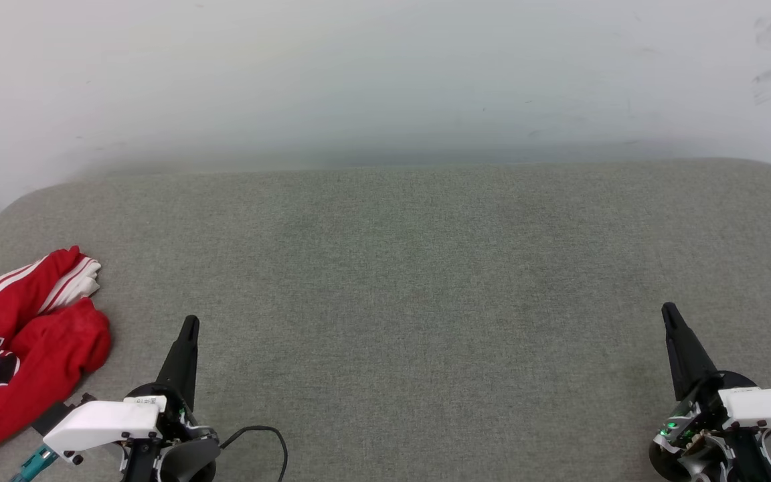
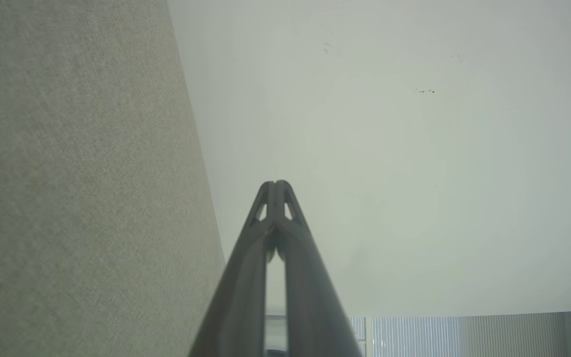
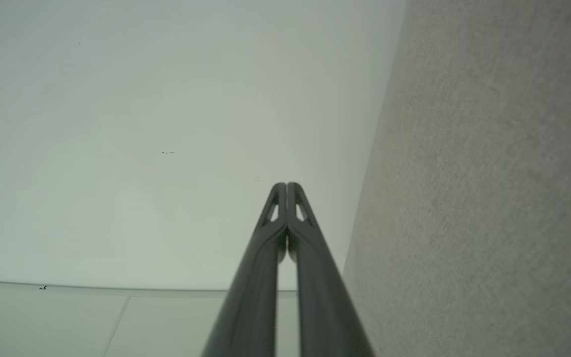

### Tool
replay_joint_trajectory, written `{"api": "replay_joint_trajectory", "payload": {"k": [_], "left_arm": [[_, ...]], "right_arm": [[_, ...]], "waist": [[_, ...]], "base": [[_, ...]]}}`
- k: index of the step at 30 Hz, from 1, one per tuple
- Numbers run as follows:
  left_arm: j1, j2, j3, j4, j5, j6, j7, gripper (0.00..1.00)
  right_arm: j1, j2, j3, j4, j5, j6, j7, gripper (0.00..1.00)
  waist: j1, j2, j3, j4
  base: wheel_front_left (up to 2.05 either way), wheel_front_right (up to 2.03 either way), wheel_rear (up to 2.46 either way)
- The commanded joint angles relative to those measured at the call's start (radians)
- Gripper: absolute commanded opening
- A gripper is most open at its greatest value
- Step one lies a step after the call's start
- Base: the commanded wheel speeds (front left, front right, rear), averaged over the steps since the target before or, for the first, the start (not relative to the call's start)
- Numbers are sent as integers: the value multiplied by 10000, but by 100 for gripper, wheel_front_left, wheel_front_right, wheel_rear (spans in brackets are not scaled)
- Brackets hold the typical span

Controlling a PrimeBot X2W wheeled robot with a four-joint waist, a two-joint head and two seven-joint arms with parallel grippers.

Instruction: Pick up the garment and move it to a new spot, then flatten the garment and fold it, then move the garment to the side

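The garment lies crumpled at the far left of the grey fabric surface, red with white striped trim and part of the black lettering showing; its left side is cut off by the picture's edge. My left gripper rests at the lower left, just right of the garment and apart from it, its fingers pressed together with nothing between them. My right gripper sits at the lower right, far from the garment, its tips also touching and holding nothing.
A pale wall rises behind the surface's back edge. A black cable loops on the surface beside my left wrist. The surface's rounded corners show at the back left and back right.
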Motion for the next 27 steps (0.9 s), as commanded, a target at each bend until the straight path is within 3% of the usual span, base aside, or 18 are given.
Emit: {"api": "replay_joint_trajectory", "payload": {"k": [1,26,27], "left_arm": [[-70,-11,22,-1,13,-17,12,0],[-70,-11,22,-2,13,-17,12,0],[0,0,0,-2,2,0,-2,100]], "right_arm": [[-130,41,6,4,-43,0,5,0],[-130,42,7,3,-43,0,4,0],[0,0,0,-1,-1,0,-2,100]], "waist": [[0,0,0,0],[0,0,0,0],[0,0,0,0]], "base": [[0,0,0],[0,0,0],[0,0,0]]}}
